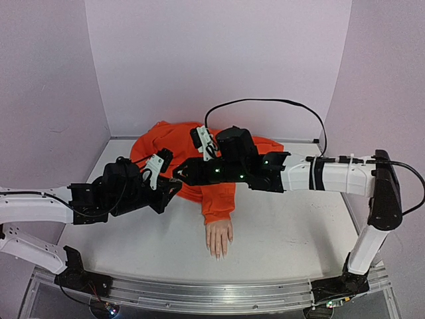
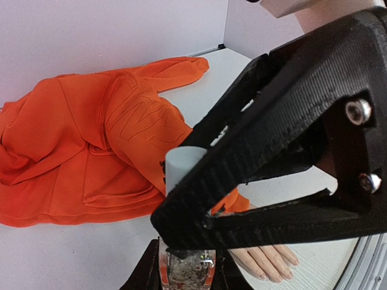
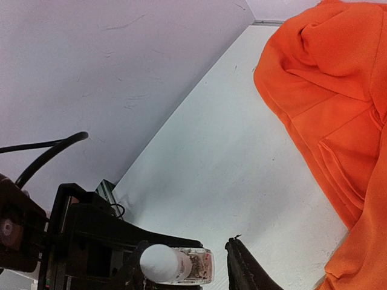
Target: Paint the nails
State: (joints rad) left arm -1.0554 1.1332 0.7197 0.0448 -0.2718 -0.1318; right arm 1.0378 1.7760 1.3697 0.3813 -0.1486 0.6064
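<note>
My left gripper (image 1: 174, 189) is shut on a small clear bottle (image 2: 187, 270) with a white cap (image 2: 181, 164) and holds it upright above the table, left of the orange sleeve (image 1: 218, 199). My right gripper (image 1: 180, 177) is open around the cap (image 3: 160, 263). One of its fingers sits beside the cap and the other finger (image 3: 242, 269) stands well apart. The mannequin hand (image 1: 219, 238) lies palm down at the front centre. Its pale nails (image 1: 218, 254) point toward the near edge and also show in the left wrist view (image 2: 283, 275).
An orange hoodie (image 1: 179, 143) lies bunched at the back centre, under and behind both arms. A black cable (image 1: 265, 102) arcs above the right arm. Lilac walls close in the white table (image 1: 285, 232) on three sides, and a metal rail (image 1: 199, 296) runs along the front.
</note>
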